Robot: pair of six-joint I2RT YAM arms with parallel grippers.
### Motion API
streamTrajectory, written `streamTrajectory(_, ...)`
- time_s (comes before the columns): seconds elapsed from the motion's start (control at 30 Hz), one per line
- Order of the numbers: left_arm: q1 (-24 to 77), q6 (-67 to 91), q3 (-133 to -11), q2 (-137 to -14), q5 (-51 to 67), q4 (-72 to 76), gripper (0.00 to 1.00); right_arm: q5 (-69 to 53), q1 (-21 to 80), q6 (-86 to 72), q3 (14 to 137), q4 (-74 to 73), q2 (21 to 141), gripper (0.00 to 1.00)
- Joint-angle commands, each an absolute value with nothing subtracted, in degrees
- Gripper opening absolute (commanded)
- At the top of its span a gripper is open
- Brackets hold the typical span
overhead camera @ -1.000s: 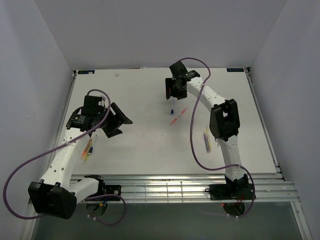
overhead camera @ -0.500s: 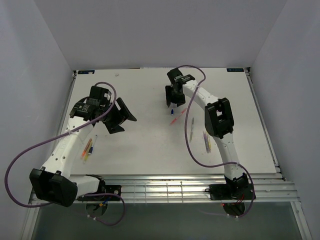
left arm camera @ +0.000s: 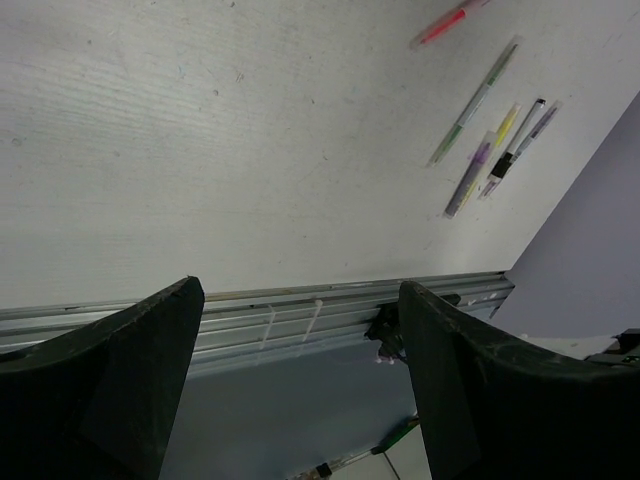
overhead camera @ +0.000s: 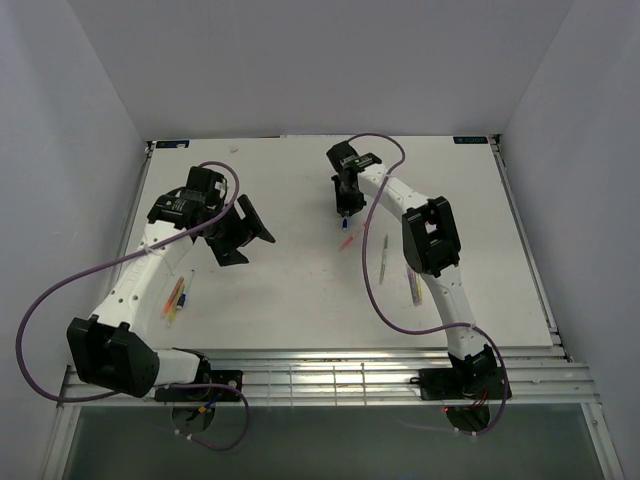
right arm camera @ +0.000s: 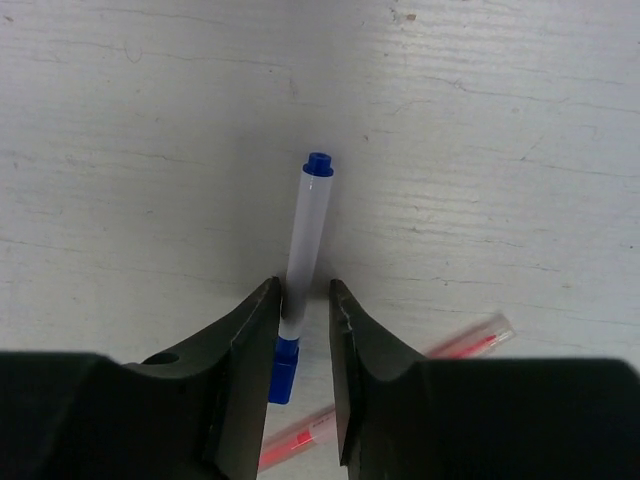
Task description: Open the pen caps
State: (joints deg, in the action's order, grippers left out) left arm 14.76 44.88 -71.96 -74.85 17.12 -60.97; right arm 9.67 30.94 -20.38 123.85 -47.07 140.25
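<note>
right gripper (right arm camera: pixel 305 300) lowered over the blue-and-white pen (right arm camera: pixel 308 230), jaws drawn in close on both sides of it, left gripper (overhead camera: pixel 240 232) swung slightly farther up the table (overhead camera: pixel 290 290)

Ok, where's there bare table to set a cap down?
Bare: the middle, between left gripper and red pen, and the far strip by the back wall. Crowded: around the right gripper, the pen cluster beside that arm, the pens beside the left arm.

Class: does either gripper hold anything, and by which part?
Left gripper open, empty. Right gripper has its jaws astride the blue-white pen, on the barrel beside its blue cap; whether they grip cannot be told.
</note>
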Motion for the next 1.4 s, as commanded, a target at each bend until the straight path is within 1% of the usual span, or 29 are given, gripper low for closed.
streamTrajectory(0.0, 15.03, 43.6, -74.18, -75.41, 17.66, -60.91, 0.89, 12.74, 31.38, -21.62, 122.27, -49.92, 141.86, 0.31)
streamTrajectory(0.03, 15.03, 43.42, -74.18, -75.58, 18.01, -60.73, 0.89, 12.66, 31.46, -21.71, 121.73, -49.66, 141.42, 0.26)
streamTrajectory(0.1, 15.03, 42.55, -74.0, -75.76, 20.37, -59.33, 0.88, 12.05, 31.46, -21.97, 121.64, -49.66, 141.15, 0.2)
streamTrajectory(0.13, 15.03, 42.37, -73.92, -75.85, 21.26, -58.8, 0.86, 11.69, 31.46, -22.06, 121.9, -49.66, 141.07, 0.12)
streamTrajectory(0.17, 15.03, 42.28, -73.92, -75.85, 21.97, -57.93, 0.84, 11.25, 31.46, -21.97, 122.34, -49.66, 141.06, 0.08)
streamTrajectory(0.27, 15.38, 41.84, -74.27, -76.64, 24.6, -55.65, 0.82, 9.32, 31.46, -21.45, 124.36, -49.48, 140.28, 0.08)
streamTrajectory(0.37, 16.61, 41.48, -74.79, -79.36, 28.29, -52.75, 0.79, 4.94, 31.46, -21.36, 125.25, -48.44, 138.0, 0.08)
streamTrajectory(0.4, 17.66, 41.75, -74.97, -79.97, 29.08, -51.78, 0.79, 1.88, 31.46, -21.27, 124.46, -47.47, 135.47, 0.08)
streamTrajectory(0.47, 18.63, 43.06, -75.14, -81.65, 31.28, -48.28, 0.78, -2.43, 31.38, -21.27, 120.25, -44.84, 132.12, 0.08)
streamTrajectory(0.5, 19.15, 43.41, -75.49, -82.17, 32.25, -47.12, 0.77, -7.68, 31.12, -20.75, 118.84, -41.95, 128.97, 0.08)
streamTrajectory(0.57, 19.16, 44.47, -75.59, -83.05, 34.7, -43.88, 0.77, -11.41, 31.11, -20.83, 115.25, -40.17, 126.05, 0.08)
streamTrajectory(0.6, 19.25, 44.65, -75.59, -83.32, 35.59, -42.81, 0.77, -17.26, 31.11, -21.18, 113.83, -39.03, 123.51, 0.08)
streamTrajectory(0.67, 19.16, 45.52, -75.15, -83.76, 37.95, -39.83, 0.75, -22.91, 31.11, -22.41, 109.37, -35.78, 121.13, 0.08)
streamTrajectory(0.7, 19.25, 45.79, -74.89, -84.11, 38.4, -38.94, 0.74, -28.07, 30.94, -24.15, 107.86, -34.64, 119.03, 0.08)
streamTrajectory(0.77, 19.34, 46.23, -73.74, -84.2, 39.19, -36.93, 0.74, -33.1, 30.85, -26.18, 105.22, -32.71, 116.91, 0.08)
streamTrajectory(0.8, 19.51, 46.23, -73.39, -84.11, 39.29, -36.31, 0.74, -35.05, 30.85, -27.5, 101.2, -30.87, 114.37, 0.08)
streamTrajectory(0.87, 19.77, 46.67, -71.99, -83.5, 39.37, -34.2, 0.74, -39.26, 30.94, -32.33, 96.62, -24.11, 110.33, 0.08)
streamTrajectory(0.9, 20.12, 47.02, -71.37, -82.8, 39.29, -33.41, 0.74, -40.24, 30.85, -33.74, 92.76, -21.82, 109.08, 0.08)
streamTrajectory(0.93, 20.21, 47.46, -70.58, -82.27, 39.29, -32.53, 0.76, -40.86, 30.85, -36.01, 91.42, -20.14, 108.2, 0.08)
streamTrajectory(1.1, 21.62, 52.28, -64.35, -79.11, 40.25, -23.83, 0.76, -45.52, 31.02, -45.25, 83.6, -6.53, 103.01, 0.08)
streamTrajectory(1.2, 21.97, 54.14, -61.44, -77.52, 40.43, -20.05, 0.75, -47.28, 31.02, -52.1, 79.2, 2.26, 101.17, 0.08)
streamTrajectory(1.37, 22.76, 55.63, -60.47, -76.99, 39.73, -17.85, 0.71, -47.2, 31.03, -59.05, 73.67, 9.83, 99.23, 0.08)
